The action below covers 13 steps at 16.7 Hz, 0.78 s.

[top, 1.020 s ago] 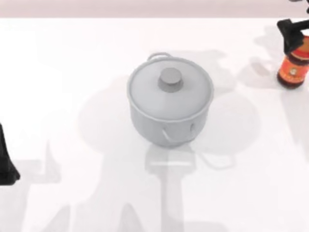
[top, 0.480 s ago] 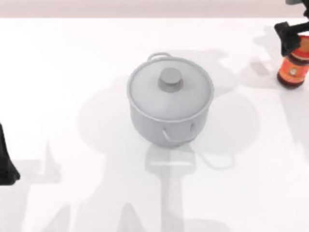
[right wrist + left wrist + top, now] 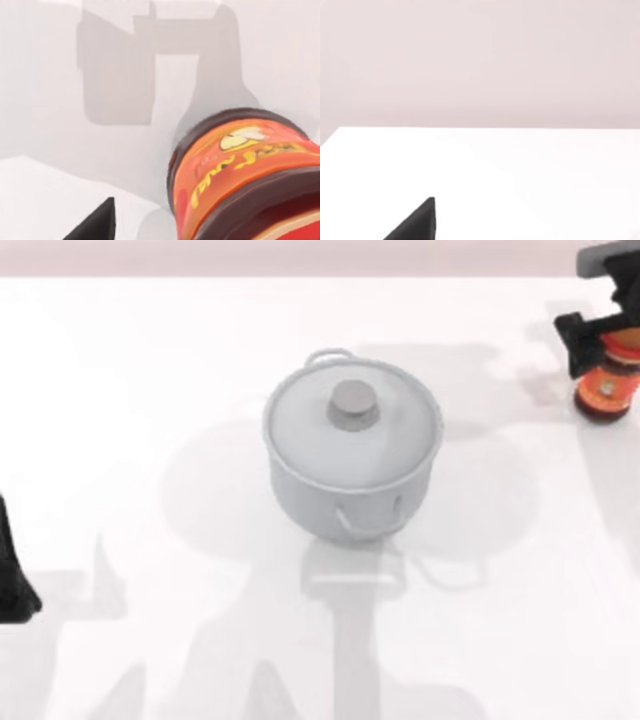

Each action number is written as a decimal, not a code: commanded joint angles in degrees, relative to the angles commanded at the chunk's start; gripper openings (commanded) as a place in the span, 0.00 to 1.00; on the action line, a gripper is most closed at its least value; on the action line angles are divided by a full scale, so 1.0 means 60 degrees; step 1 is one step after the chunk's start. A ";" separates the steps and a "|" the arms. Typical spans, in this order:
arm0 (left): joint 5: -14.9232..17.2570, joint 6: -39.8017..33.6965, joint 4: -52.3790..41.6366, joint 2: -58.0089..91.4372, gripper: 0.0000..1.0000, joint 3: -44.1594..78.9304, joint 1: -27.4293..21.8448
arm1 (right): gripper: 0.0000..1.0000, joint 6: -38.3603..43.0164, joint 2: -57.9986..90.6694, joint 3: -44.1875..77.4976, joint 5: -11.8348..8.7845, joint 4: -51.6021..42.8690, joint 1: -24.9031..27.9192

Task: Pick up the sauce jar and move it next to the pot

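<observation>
Right gripper (image 3: 598, 340) at the table's (image 3: 150, 390) far right edge, fingers pinching the sauce jar (image 3: 606, 390) near its lid; jar stands directly below it. Pot (image 3: 352, 448) well left of gripper. Left arm parked at left edge.

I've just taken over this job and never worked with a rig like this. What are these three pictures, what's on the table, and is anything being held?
Two robot arms work at a white table. The top view looks down from above. A large grey lidded pot stands mid-table; the small sauce jar stands near the far right edge, well apart from the pot. The right gripper is at the jar's top, one dark finger showing beside the lid; whether it has closed is not visible. The right wrist view, from that arm's camera, shows the jar close up. The left gripper sits parked at the left edge; its wrist view shows only bare table.
</observation>
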 joint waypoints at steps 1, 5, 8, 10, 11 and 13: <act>0.0000 0.0000 0.0000 0.0000 1.00 0.0000 0.0000 | 1.00 0.0000 0.0000 0.0000 0.0000 0.0000 0.0000; 0.0000 0.0000 0.0000 0.0000 1.00 0.0000 0.0000 | 0.70 0.0000 0.0000 0.0000 0.0000 0.0000 0.0000; 0.0000 0.0000 0.0000 0.0000 1.00 0.0000 0.0000 | 0.47 0.0000 0.0000 0.0000 0.0000 0.0000 0.0000; 0.0000 0.0000 0.0000 0.0000 1.00 0.0000 0.0000 | 0.32 0.0000 0.0000 0.0000 0.0000 0.0000 0.0000; 0.0000 0.0000 0.0000 0.0000 1.00 0.0000 0.0000 | 0.25 0.0000 0.0000 0.0000 0.0000 0.0000 0.0000; 0.0000 0.0000 0.0000 0.0000 1.00 0.0000 0.0000 | 0.10 0.0000 0.0000 0.0000 0.0000 0.0000 0.0000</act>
